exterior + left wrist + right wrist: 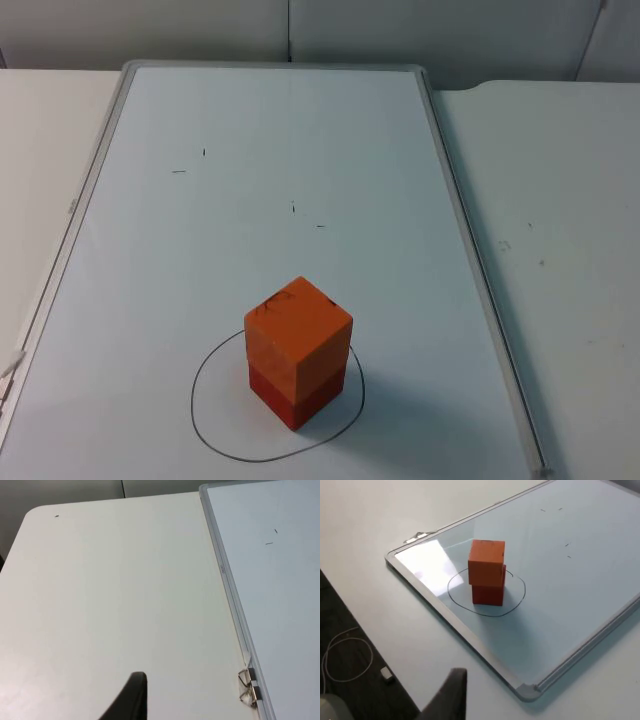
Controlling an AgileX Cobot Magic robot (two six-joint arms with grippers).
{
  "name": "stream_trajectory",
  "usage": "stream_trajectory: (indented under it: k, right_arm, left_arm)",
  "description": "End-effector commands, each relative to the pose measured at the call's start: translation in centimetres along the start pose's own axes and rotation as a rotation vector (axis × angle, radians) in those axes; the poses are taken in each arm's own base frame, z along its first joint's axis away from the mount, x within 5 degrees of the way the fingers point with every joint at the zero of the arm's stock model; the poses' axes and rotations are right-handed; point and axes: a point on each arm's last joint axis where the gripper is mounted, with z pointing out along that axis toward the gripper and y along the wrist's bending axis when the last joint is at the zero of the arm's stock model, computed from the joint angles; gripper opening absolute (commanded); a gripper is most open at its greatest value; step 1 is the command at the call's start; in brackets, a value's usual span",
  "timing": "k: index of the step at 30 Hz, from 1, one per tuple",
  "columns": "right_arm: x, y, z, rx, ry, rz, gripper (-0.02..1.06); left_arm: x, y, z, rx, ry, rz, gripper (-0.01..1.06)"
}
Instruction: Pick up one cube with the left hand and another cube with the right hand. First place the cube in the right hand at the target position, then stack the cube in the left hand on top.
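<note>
Left claw (131,700) | grip unreadable | orange cube (298,336) (black scribbles, illegible) atop red cube (298,398)

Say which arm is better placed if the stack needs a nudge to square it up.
Right, tentatively. Its wrist view faces the orange cube stacked on the red cube inside the drawn circle; the left wrist view looks along the whiteboard edge, away from the stack.

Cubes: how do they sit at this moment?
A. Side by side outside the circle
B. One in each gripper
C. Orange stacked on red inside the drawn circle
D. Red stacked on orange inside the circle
C. The orange cube sits on the red cube inside the drawn circle on the whiteboard, with nothing gripping them.
</note>
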Motion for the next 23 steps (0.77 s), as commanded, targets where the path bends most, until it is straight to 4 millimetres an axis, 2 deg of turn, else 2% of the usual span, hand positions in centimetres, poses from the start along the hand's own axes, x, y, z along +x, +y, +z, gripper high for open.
stream_trajectory:
  k: [1, 4, 7, 8, 12, 17, 23]
  right_arm:
    - [0.1, 0.0, 0.14, 0.029, -0.005, 0.004, 1.05]
    - [0.13, 0.07, 0.06, 0.119, 0.004, 0.051, 1.05]
    - [0.19, 0.22, -0.06, 0.289, 0.02, 0.14, 1.05]
    - [0.19, 0.22, -0.06, 0.289, 0.02, 0.14, 1.05]
    - [0.22, 0.47, -0.2, 0.534, 0.041, 0.268, 1.05]
    - [0.23, 0.66, -0.26, 0.694, 0.056, 0.351, 1.05]
    - [0.23, 0.76, -0.28, 0.783, 0.065, 0.398, 1.05]
  left_arm:
    - [0.01, -0.04, 0.03, -0.001, -0.011, -0.007, 1.05]
    - [0.01, -0.04, 0.03, -0.001, -0.011, -0.007, 1.05]
    - [0.01, -0.04, 0.03, -0.001, -0.011, -0.007, 1.05]
    - [0.01, -0.04, 0.03, -0.001, -0.011, -0.007, 1.05]
    - [0.01, -0.04, 0.03, -0.001, -0.011, -0.007, 1.05]
    - [0.01, -0.04, 0.03, -0.001, -0.011, -0.007, 1.05]
    - [0.01, -0.04, 0.03, -0.001, -0.011, -0.007, 1.05]
